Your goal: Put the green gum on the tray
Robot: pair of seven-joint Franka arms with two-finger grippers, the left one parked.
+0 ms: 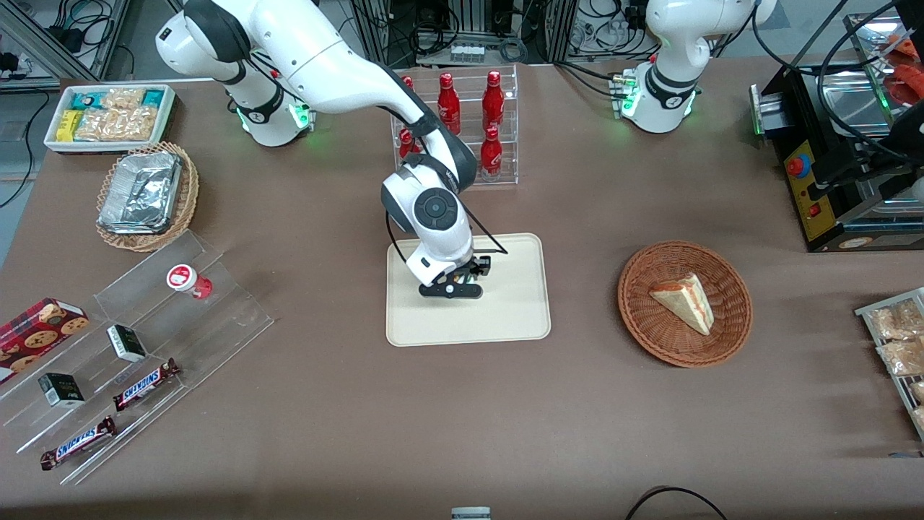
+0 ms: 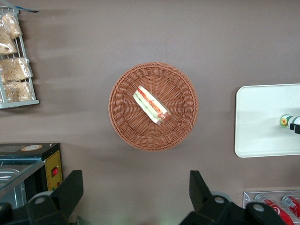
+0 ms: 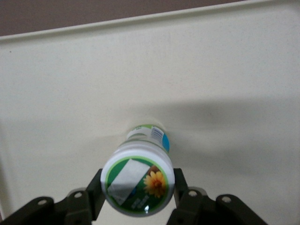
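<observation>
Small cylindrical green gum bottle (image 3: 138, 180), white lid with a green-ringed round label showing a yellow flower, stands upright with its base on the large flat cream-beige tray (image 3: 225, 65), low rim and rounded corners. Right arm's black two-finger gripper (image 3: 138, 193) sits directly over it, fingers (image 3: 97, 194) opening on both sides of the lid to release it. In the front view the gripper (image 1: 462, 278) hangs low over the tray (image 1: 505, 310), roughly mid-tray, and the arm's wrist hides the bottle. Left wrist view catches only a sliver of the bottle (image 2: 286, 121) on the tray (image 2: 262, 117). Farther from the front camera than the tray: a clear acrylic rack of red bottles (image 1: 465, 123). Toward the parked arm's end of the table: a round brown wicker basket (image 1: 722, 339) holding a wedge sandwich (image 1: 682, 300). Toward the working arm's end: a clear stepped acrylic display (image 1: 216, 310) carrying a small red-bodied bottle with white lid (image 1: 189, 280) and two Snickers bars (image 1: 144, 383).
</observation>
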